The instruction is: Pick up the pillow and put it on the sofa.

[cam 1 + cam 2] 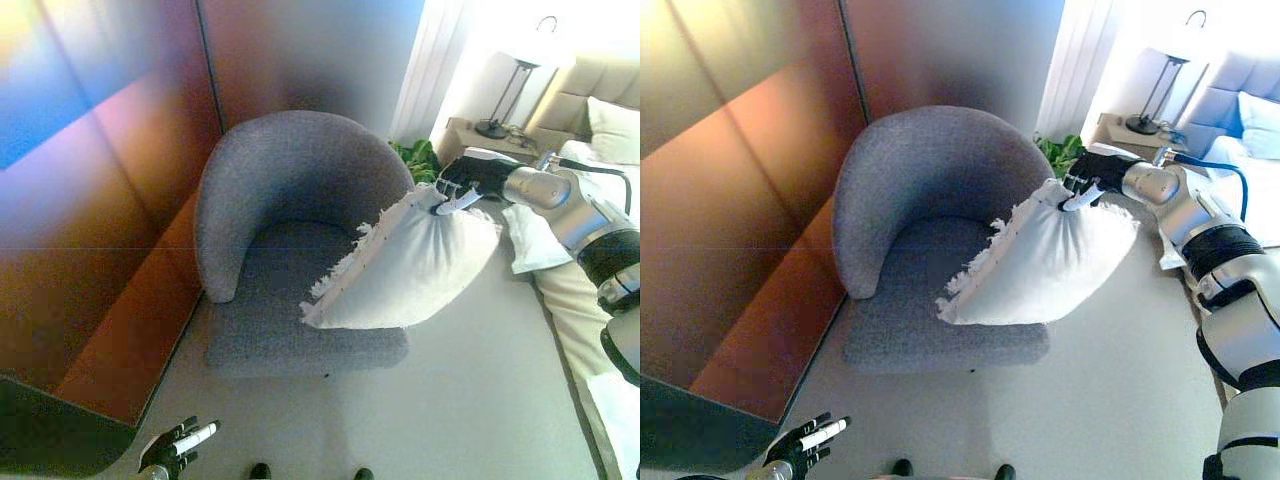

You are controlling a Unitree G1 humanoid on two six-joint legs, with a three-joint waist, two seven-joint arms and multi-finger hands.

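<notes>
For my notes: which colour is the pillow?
White pillow, fringed edge; right eye view.

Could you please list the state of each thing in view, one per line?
pillow: held at its top corner, lower edge over the seat front
sofa: seat mostly bare
right hand: shut on the pillow
left hand: open, idle, low
lamp: upright on the bedside table

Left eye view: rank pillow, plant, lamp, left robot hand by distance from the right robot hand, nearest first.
1. Pillow: pinched at its top corner by the right robot hand.
2. Plant: just behind, by the armchair.
3. Lamp: nightstand, upper right.
4. Left robot hand: bottom left.
</notes>
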